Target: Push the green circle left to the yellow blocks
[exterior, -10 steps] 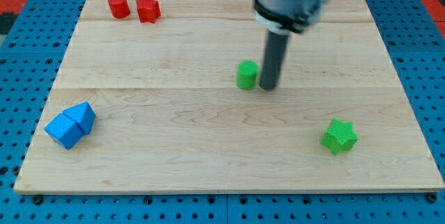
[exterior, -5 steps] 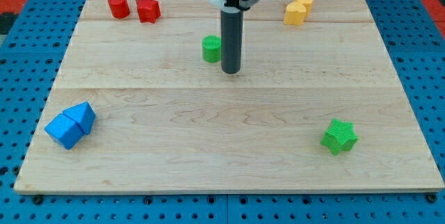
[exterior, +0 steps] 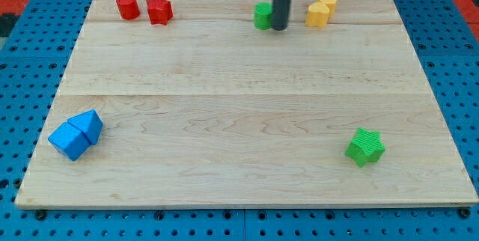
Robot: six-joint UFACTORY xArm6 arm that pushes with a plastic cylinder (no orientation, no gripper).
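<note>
The green circle [exterior: 262, 15] stands near the view's top, a little right of centre. My tip [exterior: 279, 27] rests right against its right side, between it and the yellow blocks. The two yellow blocks [exterior: 321, 9] sit touching each other further to the view's right, near the top edge. A gap of bare board separates my tip from them.
A red cylinder [exterior: 127, 6] and a red star [exterior: 159, 10] sit at the top left. Two blue blocks [exterior: 75, 134] sit together at the left. A green star [exterior: 365, 147] lies at the lower right. The wooden board [exterior: 239, 106] lies on a blue pegboard.
The green circle has moved up and to the right, from mid-board to near the top edge. My tip moved with it, staying on its right side.
</note>
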